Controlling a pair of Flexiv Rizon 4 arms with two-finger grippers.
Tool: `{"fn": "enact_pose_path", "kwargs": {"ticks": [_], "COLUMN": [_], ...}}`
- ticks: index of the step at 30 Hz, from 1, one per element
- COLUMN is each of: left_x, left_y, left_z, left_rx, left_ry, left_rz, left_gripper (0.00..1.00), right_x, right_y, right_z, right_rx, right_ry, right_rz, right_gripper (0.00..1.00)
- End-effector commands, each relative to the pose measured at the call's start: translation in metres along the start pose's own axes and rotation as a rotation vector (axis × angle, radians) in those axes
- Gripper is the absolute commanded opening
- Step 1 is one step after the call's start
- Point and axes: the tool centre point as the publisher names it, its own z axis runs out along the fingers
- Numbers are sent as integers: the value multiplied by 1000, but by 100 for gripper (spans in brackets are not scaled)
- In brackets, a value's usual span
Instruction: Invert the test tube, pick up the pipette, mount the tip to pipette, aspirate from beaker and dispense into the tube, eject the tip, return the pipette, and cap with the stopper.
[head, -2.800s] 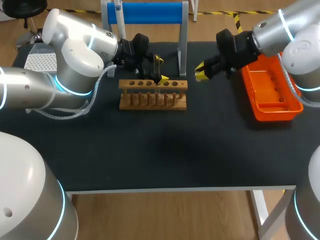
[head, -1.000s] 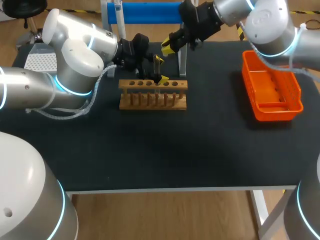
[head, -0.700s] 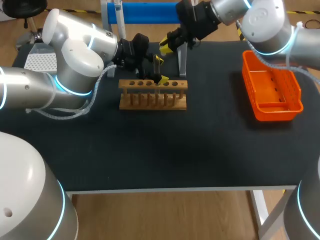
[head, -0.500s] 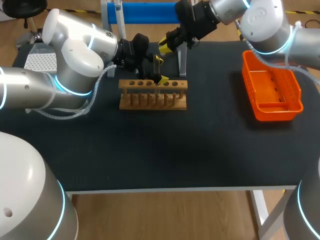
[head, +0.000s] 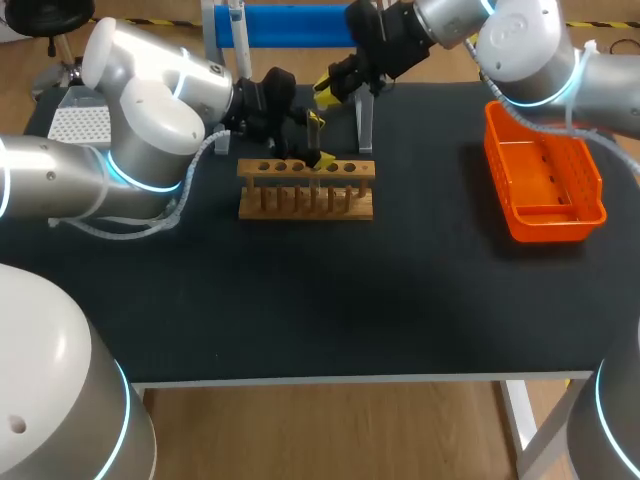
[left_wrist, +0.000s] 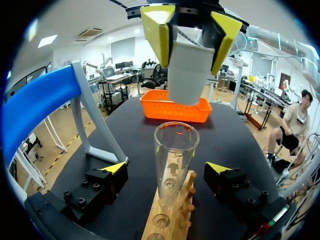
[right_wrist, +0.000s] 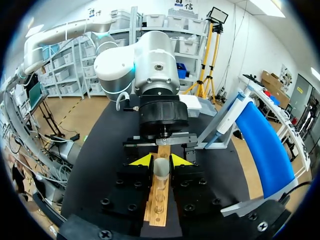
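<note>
1. A white stopper (left_wrist: 186, 70) is gripped by the right hand (left_wrist: 190, 40), just above the open mouth of a glass tube (left_wrist: 173, 160), apart from it.
2. The tube is stood upright in a wooden rack (head: 305, 195), flanked, untouched, by the parted fingers of the left hand (head: 320, 140).

On the tabletop (head: 400, 300): rack (head: 306, 188) left of centre, toward the far edge. Stand (head: 290, 30) behind it at the far edge. Tray (head: 545, 185) along the right edge.

In the rack: test tube (left_wrist: 174, 160), upright, between the left gripper (left_wrist: 166, 167) fingers with gaps on both sides.

Directly above the tube: stopper (left_wrist: 187, 75), clamped in the right gripper (left_wrist: 190, 45).
</note>
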Motion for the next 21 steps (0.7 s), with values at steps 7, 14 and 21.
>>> {"fn": "enact_pose_path", "kwargs": {"ticks": [7,14,21], "left_x": [1,1,1], "left_y": [-1,-1,-1], "left_z": [-2,-2,-2], "left_rx": [-10,-10,-10], "left_ry": [-1,-1,-1], "left_rz": [-3,-3,-3], "left_gripper": [100,100,100], "right_x": [-2,-1,1], "right_y": [2,4,5], "right_z": [4,7,9], "right_rx": [4,0,-1], "right_ry": [10,18,23], "right_rz": [4,10,11], "right_gripper": [0,0,0]}}
